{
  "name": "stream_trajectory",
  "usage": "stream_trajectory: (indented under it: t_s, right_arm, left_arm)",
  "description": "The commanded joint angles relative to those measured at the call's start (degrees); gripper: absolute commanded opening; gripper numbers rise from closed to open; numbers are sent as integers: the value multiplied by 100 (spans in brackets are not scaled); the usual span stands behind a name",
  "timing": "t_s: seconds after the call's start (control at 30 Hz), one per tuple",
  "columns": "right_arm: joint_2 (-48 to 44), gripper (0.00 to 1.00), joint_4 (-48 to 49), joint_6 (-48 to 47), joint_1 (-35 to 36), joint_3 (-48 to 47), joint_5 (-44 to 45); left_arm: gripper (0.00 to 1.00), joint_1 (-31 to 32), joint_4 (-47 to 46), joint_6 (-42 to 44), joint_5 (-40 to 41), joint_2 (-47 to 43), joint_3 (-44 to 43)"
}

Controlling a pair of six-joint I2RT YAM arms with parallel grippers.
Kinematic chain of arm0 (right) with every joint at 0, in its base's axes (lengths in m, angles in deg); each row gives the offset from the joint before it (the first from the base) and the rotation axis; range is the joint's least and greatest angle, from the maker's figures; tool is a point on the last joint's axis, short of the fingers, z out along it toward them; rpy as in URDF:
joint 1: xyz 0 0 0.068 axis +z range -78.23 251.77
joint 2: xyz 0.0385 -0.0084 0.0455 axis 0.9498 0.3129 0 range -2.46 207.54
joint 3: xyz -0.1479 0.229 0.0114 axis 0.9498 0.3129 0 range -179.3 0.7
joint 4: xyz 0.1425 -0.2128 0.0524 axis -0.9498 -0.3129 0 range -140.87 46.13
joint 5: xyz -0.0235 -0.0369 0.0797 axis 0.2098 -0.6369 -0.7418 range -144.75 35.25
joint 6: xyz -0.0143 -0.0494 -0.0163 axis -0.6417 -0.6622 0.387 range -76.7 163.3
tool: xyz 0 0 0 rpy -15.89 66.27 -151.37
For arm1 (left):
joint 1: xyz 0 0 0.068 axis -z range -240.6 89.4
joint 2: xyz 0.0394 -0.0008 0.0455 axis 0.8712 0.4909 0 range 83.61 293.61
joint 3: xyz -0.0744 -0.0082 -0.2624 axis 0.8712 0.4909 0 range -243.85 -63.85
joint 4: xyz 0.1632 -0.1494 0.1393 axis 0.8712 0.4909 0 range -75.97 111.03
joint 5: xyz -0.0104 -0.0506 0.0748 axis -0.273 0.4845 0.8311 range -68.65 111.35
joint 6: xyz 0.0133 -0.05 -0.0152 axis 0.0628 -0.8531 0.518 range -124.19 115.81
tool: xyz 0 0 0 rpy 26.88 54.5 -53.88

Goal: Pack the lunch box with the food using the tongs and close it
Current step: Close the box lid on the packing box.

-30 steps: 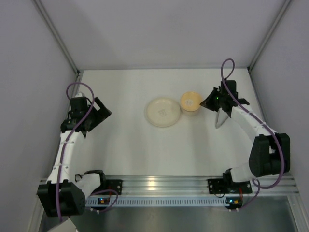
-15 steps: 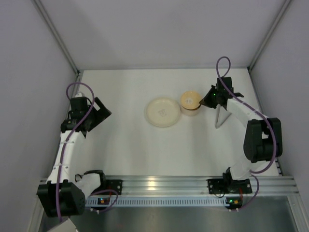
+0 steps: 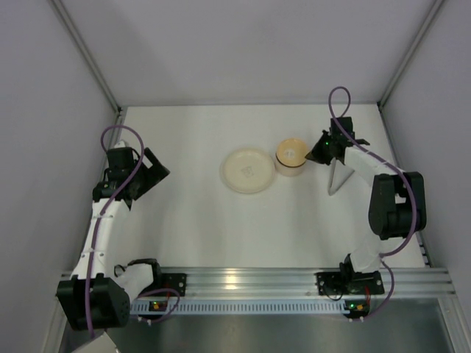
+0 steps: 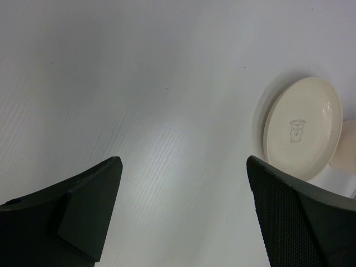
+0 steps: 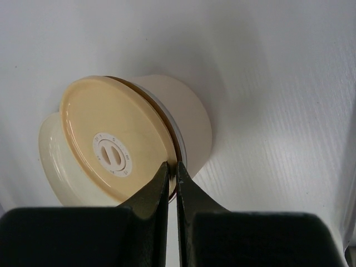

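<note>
Top external view: beyond the aluminium rail [image 3: 243, 279], the left gripper [image 4: 183, 161] gapes empty over the white table [image 3: 206, 220]; farther on sit the plate [image 3: 249, 170], the lunch box [image 3: 291, 166] just beside it, and the tongs [image 3: 336, 179]. The right gripper [image 5: 172, 167], fingers closed together, touches the rim of the lid [image 5: 111, 150]; grey walls [image 3: 250, 51] stand behind.

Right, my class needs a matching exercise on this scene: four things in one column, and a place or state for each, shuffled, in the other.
Column one
1 plate
2 lid
3 tongs
4 left gripper

Column two
A lying flat, right of the lunch box
B open, far left
C on the lunch box
D cream, left of the lunch box

Pairs: 1-D, 2-C, 3-A, 4-B
</note>
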Motion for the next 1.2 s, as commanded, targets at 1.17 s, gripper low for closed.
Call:
stream_trajectory:
  t_s: [1.17]
  right_arm:
    - [-204, 0, -43, -220, -71, -267, -570]
  left_arm:
    - [98, 14, -255, 66, -27, -57, 0]
